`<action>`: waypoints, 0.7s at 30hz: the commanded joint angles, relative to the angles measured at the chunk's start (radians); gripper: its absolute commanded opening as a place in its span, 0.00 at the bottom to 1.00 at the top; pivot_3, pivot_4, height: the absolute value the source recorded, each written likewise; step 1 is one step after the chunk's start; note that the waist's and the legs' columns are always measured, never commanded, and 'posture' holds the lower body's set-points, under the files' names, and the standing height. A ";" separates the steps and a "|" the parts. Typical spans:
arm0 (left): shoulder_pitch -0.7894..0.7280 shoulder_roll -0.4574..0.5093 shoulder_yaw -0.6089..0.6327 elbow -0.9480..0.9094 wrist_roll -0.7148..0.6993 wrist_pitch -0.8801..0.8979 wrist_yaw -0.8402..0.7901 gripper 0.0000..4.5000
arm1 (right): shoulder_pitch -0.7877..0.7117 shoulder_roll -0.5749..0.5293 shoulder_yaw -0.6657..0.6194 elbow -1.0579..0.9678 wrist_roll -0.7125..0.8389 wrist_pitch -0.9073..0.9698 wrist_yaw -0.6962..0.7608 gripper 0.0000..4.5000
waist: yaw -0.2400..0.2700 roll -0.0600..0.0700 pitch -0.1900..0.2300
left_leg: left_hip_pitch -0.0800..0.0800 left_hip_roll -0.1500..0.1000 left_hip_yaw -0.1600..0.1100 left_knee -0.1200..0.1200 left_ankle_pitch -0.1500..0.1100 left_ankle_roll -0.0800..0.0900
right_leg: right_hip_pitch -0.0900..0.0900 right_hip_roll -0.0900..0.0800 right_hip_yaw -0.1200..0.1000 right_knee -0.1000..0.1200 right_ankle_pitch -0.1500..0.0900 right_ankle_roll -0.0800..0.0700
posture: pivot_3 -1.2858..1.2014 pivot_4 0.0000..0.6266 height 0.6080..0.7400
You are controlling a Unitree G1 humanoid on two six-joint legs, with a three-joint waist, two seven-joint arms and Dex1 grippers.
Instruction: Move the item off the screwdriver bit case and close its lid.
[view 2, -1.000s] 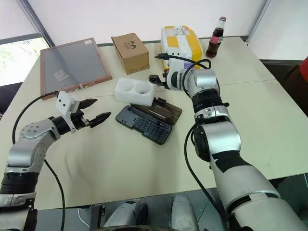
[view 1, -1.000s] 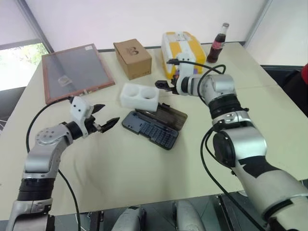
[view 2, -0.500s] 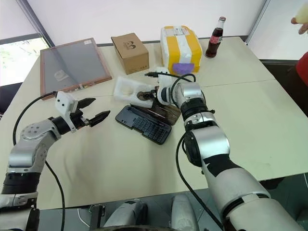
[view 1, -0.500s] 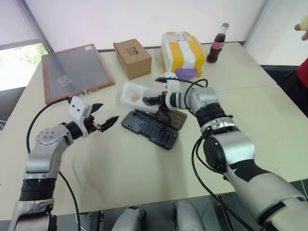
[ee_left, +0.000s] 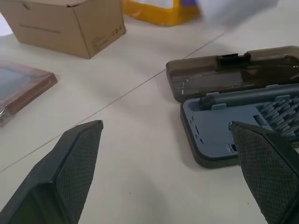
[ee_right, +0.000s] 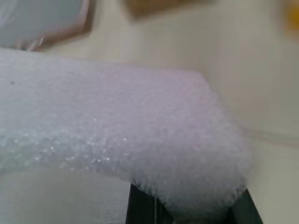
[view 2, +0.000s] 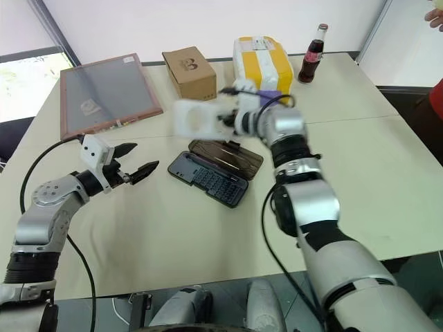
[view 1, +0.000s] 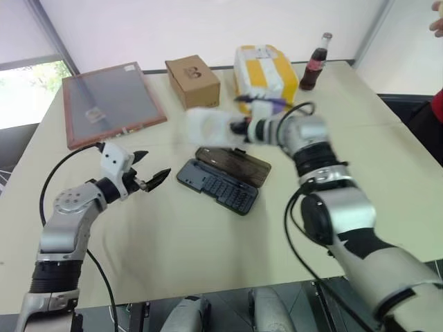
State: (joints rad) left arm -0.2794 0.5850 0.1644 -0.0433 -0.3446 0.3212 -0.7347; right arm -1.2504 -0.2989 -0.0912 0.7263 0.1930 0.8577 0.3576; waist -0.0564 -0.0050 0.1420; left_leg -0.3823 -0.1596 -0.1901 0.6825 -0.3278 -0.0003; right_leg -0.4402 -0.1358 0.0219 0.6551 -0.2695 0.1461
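Note:
The item (view 1: 204, 126), a white foam block with round hollows, hangs blurred above the table, off the case, and my right gripper (view 1: 234, 128) is shut on its right end. Close up, the item (ee_right: 117, 130) rests across that gripper's fingers. The screwdriver bit case (view 1: 216, 185) lies open on the table with its rows of bits showing. Its smoky-brown lid (view 1: 235, 160) lies flat behind it, with nothing on it. My left gripper (view 1: 149, 178) hovers open just left of the case, and the case (ee_left: 243, 126) and lid (ee_left: 233, 77) lie just ahead of its fingers (ee_left: 79, 163).
A brown cardboard box (view 1: 192, 81) and a yellow-and-white package (view 1: 265, 68) stand at the back. A cola bottle (view 1: 315, 62) is at the back right. A wood-framed panel (view 1: 111, 102) lies at the far left. A person's hand (view 1: 437, 24) shows at the top right corner.
My right gripper reached down to the item, closed on it and lifted it up off the lid, carrying it to the right. The left arm has stayed put.

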 commanded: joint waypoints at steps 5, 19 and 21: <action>-0.033 -0.006 -0.043 0.004 0.020 -0.029 -0.019 1.00 | 0.202 -0.383 0.081 -0.236 -0.145 -0.025 0.095 0.01 | 0.014 0.000 0.000 | -0.001 0.000 0.003 0.000 0.000 0.000 | 0.000 -0.002 0.000 -0.002 0.000 0.000 | 0.52 0.24 1.00; -0.098 -0.044 -0.100 0.078 0.042 -0.068 -0.039 1.00 | 0.345 -0.570 -0.023 -0.195 -0.139 0.090 0.116 0.98 | 0.021 0.001 0.000 | -0.003 0.005 0.017 0.001 0.000 0.000 | -0.005 -0.002 0.001 -0.005 0.000 0.000 | 0.52 0.24 1.00; -0.096 -0.043 -0.100 0.079 0.043 -0.070 -0.040 1.00 | 0.369 -0.596 -0.023 -0.254 -0.123 0.130 0.155 0.98 | 0.026 0.001 0.000 | -0.003 0.004 0.017 0.001 0.000 0.000 | -0.005 -0.002 0.001 -0.005 0.000 0.000 | 0.52 0.24 1.00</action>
State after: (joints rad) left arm -0.3637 0.5382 0.0543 0.0479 -0.3031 0.2734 -0.7682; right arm -0.8781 -0.8523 -0.0838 0.5435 0.0583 0.9626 0.4867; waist -0.0307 -0.0042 0.1424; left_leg -0.3849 -0.1559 -0.1734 0.6837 -0.3281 0.0003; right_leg -0.4449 -0.1384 0.0228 0.6496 -0.2693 0.1465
